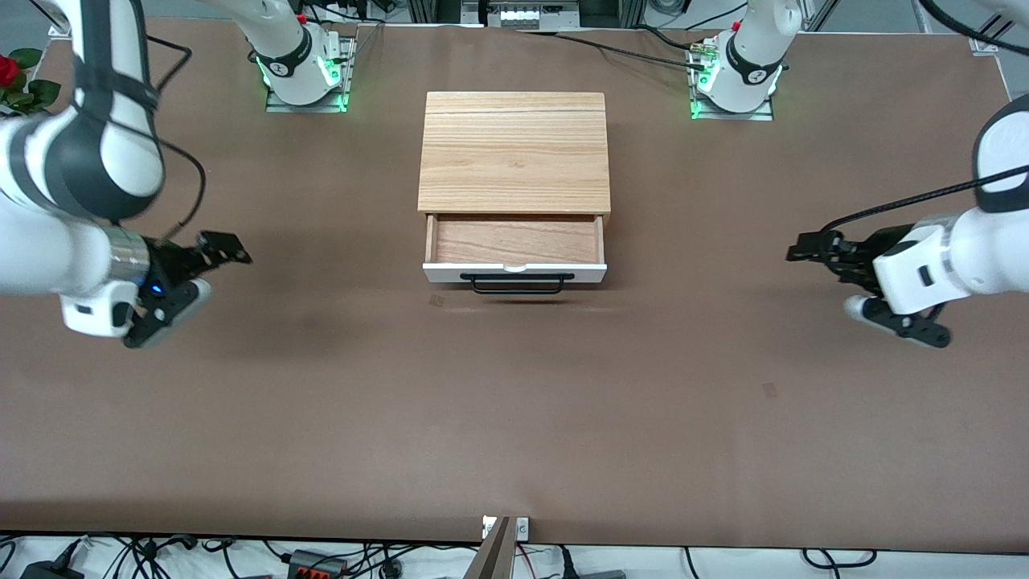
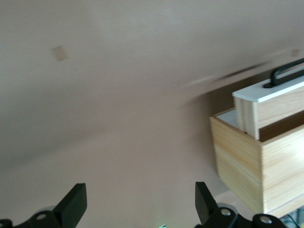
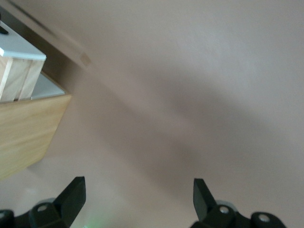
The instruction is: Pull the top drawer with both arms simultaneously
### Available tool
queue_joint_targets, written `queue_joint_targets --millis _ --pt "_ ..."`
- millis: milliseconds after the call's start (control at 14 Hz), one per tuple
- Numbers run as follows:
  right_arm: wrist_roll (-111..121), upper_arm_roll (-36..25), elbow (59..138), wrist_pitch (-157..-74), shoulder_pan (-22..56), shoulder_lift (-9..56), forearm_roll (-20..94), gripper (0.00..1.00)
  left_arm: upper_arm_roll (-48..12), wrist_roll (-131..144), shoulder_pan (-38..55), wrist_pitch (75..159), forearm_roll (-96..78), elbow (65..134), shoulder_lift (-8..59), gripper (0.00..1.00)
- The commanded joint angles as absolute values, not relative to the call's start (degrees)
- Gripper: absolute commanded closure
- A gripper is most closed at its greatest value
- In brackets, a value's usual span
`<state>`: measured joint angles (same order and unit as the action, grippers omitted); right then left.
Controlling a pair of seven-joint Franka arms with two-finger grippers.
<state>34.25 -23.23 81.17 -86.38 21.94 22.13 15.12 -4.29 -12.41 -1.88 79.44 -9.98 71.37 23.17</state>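
Top drawer (image 1: 514, 251) pulled out; both claws apparently spread, well apart.

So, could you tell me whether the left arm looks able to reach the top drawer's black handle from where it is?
Probably yes: the open left hand hangs over bare table, and nothing lies between it and the handle on the pulled-out top drawer.

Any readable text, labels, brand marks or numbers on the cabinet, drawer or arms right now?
None legible.
Top drawer, cabinet: no markings in view.
Round emblems on the arm bases: too small to read.
Left end effector and right end effector, both open: no visible lettering.
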Motion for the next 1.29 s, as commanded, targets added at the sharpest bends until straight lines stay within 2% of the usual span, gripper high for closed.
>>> queue_joint_targets --millis 0,71,214,357,429,571,643,857,1000,1214 --pt "22.20 -22.77 79.01 -81.66 23.11 17.86 8.29 0.00 -3.87 -11.43 -1.85 78.66 -5.03 72.24 19.61 0.00" --pt "17.89 -22.24 79.45 -81.04 22.94 16.45 6.61 0.00 -3.87 -10.29 -1.85 78.92 -3.88 74.51 17.16 0.00" --pt "13.38 -18.83 81.99 -78.58 19.80 12.15 4.23 0.00 -3.87 -4.25 -2.54 85.91 -2.03 85.02 8.22 0.00" --pt "5.75 -11.29 88.56 -78.92 12.52 7.06 1.86 0.00 -3.87 -1.06 -3.25 91.30 -0.71 96.01 -0.75 0.00" --pt "3.97 -6.90 92.25 -80.67 8.13 4.51 0.89 0.00 -3.87 -1.40 -3.25 91.67 -0.70 98.59 -3.23 0.00" --pt "4.48 -1.52 99.46 -87.24 1.52 -0.33 0.70 0.00 -4.30 -2.19 -3.25 91.23 -0.70 99.67 -4.66 0.00" --pt "3.79 -0.71 100.62 -88.58 -0.07 -1.40 0.88 0.00 -4.57 -2.11 -3.16 90.97 -0.70 99.67 -4.66 0.00" --pt "3.78 -1.05 98.19 -91.92 -1.32 -2.02 0.88 0.00 -4.75 -2.02 -3.16 90.97 -0.70 99.23 -4.31 0.00" --pt "-2.24 -1.41 97.21 -87.99 -0.79 -3.07 0.62 0.00 -4.75 -1.93 -3.16 91.14 0.08 99.14 -4.04 0.00" --pt "-4.32 -1.23 95.89 -89.20 -1.05 -2.03 0.35 0.00 -4.75 -1.58 -3.16 91.14 0.35 98.79 -3.61 0.00"
